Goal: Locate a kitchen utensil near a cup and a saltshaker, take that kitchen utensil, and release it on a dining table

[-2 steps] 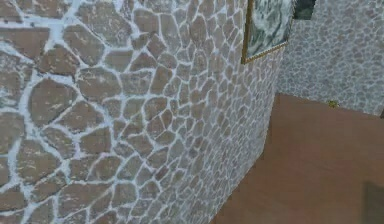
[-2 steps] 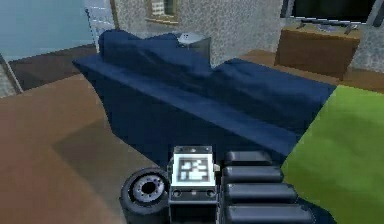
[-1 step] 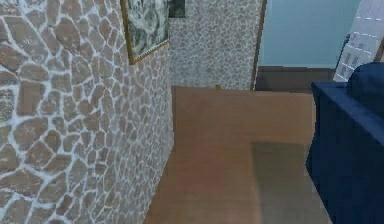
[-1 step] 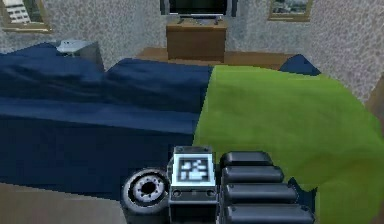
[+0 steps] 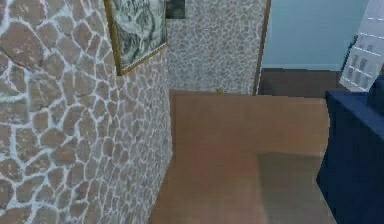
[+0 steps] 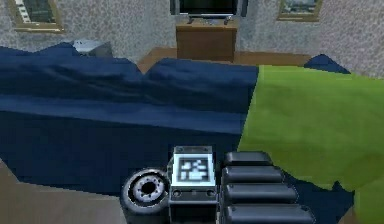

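Step in hand, as judged: the search stage, with no pick site identified yet. Where the kitchen utensil lies cannot be told, and the same applies to the cup, the saltshaker and the dining table. In the arm side view the gripper [image 6: 148, 190] sits at the near edge, left of the arm [image 6: 255, 190], with a blue sofa [image 6: 90, 100] directly behind it; whether it holds anything cannot be told. A green blanket [image 6: 310, 120] covers the sofa's right part, and beyond it a television [image 6: 208, 8] stands on a wooden stand [image 6: 206, 42]. In the forward view a stone wall [image 5: 70, 130] bearing a framed picture [image 5: 135, 30] runs along the left, and bare wooden floor [image 5: 250, 140] leads to a far doorway [image 5: 300, 40]. Next move, as judged: drive ahead toward that doorway, keeping the base between wall and sofa, and look for a surface bearing cup and saltshaker. Containers: a white gridded unit [image 5: 362, 62] at far right; its contents are too small to tell
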